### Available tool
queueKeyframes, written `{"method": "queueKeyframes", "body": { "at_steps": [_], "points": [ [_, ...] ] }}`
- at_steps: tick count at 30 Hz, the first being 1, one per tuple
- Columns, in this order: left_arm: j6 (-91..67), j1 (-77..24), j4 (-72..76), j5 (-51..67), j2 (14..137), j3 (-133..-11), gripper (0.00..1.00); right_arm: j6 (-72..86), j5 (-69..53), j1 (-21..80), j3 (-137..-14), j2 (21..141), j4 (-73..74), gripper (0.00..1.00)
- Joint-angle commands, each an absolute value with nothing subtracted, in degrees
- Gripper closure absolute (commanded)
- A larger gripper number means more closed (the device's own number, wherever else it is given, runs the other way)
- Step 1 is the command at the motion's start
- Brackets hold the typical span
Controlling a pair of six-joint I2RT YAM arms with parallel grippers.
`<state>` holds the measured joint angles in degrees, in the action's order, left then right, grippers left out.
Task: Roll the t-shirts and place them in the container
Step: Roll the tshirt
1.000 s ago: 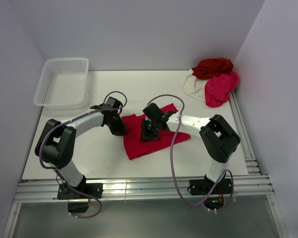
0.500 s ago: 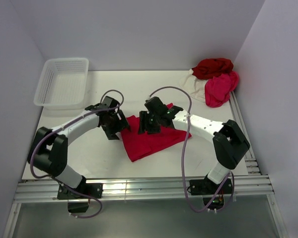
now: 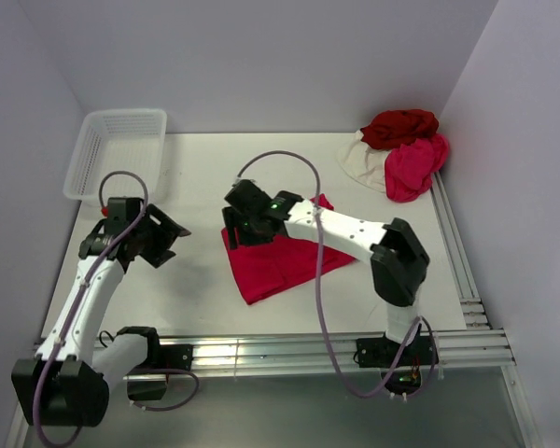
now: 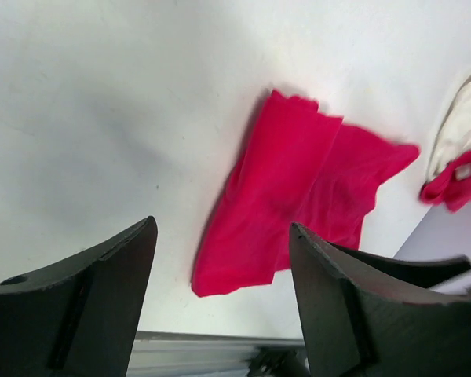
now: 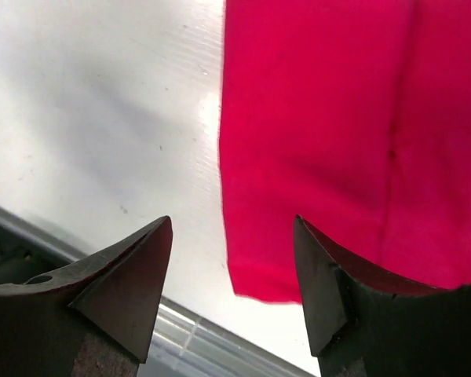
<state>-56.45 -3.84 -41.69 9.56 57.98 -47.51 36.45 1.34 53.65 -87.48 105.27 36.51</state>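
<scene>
A bright crimson t-shirt (image 3: 285, 264) lies flat and folded into a strip in the middle of the table, one sleeve sticking out to the right. My right gripper (image 3: 237, 224) hovers open over its far left corner; in the right wrist view the crimson t-shirt (image 5: 330, 133) fills the space under the empty right gripper (image 5: 233, 221). My left gripper (image 3: 164, 239) is open and well to the left of the shirt. The left wrist view shows the crimson t-shirt (image 4: 286, 196) beyond the empty left gripper (image 4: 221, 228). Dark red (image 3: 399, 126), pink-red (image 3: 413, 166) and whitish (image 3: 359, 161) t-shirts are piled at the back right.
A white mesh basket (image 3: 117, 154) stands at the back left corner. Metal rails (image 3: 261, 353) run along the table's near edge and its right side. Walls close in the table on the left, back and right.
Both grippers have opened and let go of the crimson shirt. The left arm has swung away to the left. The right gripper has moved left to the shirt's far left corner.
</scene>
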Motion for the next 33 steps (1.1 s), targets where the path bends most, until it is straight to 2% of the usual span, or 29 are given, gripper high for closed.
{"method": "queueKeyframes", "body": {
  "at_steps": [1,14,23,28,31,33],
  "points": [
    [-57.0,-0.9,-45.4,5.6,52.0,-47.9,0.27,35.1,10.2,56.8,-96.8,112.4,46.6,0.30],
    [-60.8,-0.1,-50.9,0.6,41.8,-49.2,0.26,37.5,23.1,64.5,-117.1,130.4,61.2,0.27],
    [-59.1,-0.1,-51.7,0.4,42.8,-50.1,0.25,37.1,31.2,66.0,-120.9,136.3,64.6,0.34],
    [-59.2,-0.1,-51.3,0.6,42.1,-49.3,0.25,37.1,32.0,66.0,-118.0,136.7,62.2,0.36],
    [-59.2,-0.1,-51.7,0.7,42.5,-49.2,0.25,37.7,33.0,65.9,-117.2,136.9,61.8,0.40],
    [-59.1,-0.1,-51.5,0.7,42.6,-49.3,0.25,38.3,33.7,65.8,-117.3,137.5,61.9,0.47]
  ]
}}
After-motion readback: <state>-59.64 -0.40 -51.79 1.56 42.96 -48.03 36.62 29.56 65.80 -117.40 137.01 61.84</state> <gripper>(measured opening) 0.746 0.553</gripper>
